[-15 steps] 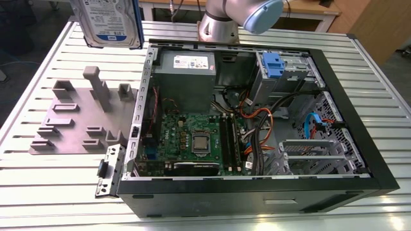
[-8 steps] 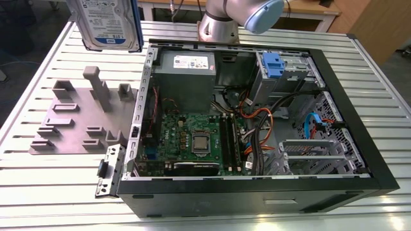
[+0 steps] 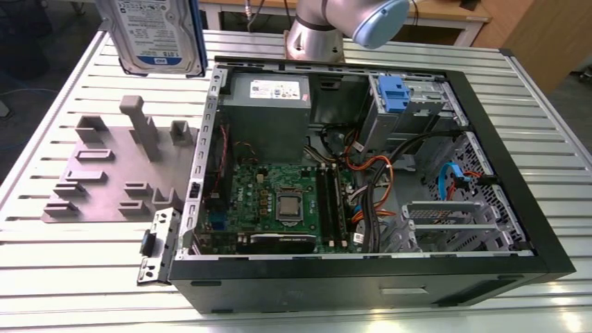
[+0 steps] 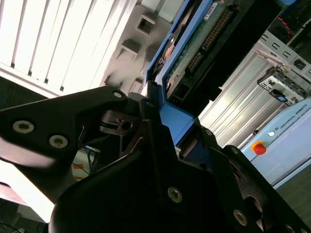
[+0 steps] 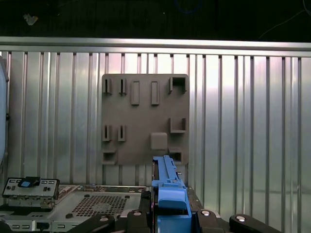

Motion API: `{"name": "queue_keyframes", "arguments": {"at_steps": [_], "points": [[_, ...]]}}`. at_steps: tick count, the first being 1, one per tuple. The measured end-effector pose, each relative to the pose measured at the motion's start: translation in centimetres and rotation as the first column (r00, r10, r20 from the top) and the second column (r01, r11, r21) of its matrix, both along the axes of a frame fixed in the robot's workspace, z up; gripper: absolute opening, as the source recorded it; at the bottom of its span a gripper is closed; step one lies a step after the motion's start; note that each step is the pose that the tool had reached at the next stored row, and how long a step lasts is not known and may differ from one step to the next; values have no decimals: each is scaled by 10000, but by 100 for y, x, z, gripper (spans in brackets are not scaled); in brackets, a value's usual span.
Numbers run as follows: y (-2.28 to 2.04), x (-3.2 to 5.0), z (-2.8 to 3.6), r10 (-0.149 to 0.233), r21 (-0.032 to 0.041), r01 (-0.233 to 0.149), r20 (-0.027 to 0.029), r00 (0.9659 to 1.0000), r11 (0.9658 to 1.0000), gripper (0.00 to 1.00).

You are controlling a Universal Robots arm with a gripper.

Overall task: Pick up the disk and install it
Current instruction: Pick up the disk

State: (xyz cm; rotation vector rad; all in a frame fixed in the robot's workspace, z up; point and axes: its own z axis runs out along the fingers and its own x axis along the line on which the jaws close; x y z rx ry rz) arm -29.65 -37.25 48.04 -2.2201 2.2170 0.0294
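- One disk is hanging in my claw, which is gripping it tight by its blue edge.
- I am holding it above the desk, near the open computer case.

Exterior view: elevated, angled down across worktop. First wrist view: straight down, sharing grey fixture plate with exterior. Second wrist view: close behind claw.

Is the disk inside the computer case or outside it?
Outside: the gripper holds the disk in the air, beside the open computer case.
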Motion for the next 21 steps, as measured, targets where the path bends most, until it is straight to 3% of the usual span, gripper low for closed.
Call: {"name": "queue_keyframes", "arguments": {"at_steps": [21], "points": [[-3,250,0,0,0,0,0,10000,10000,36]]}}
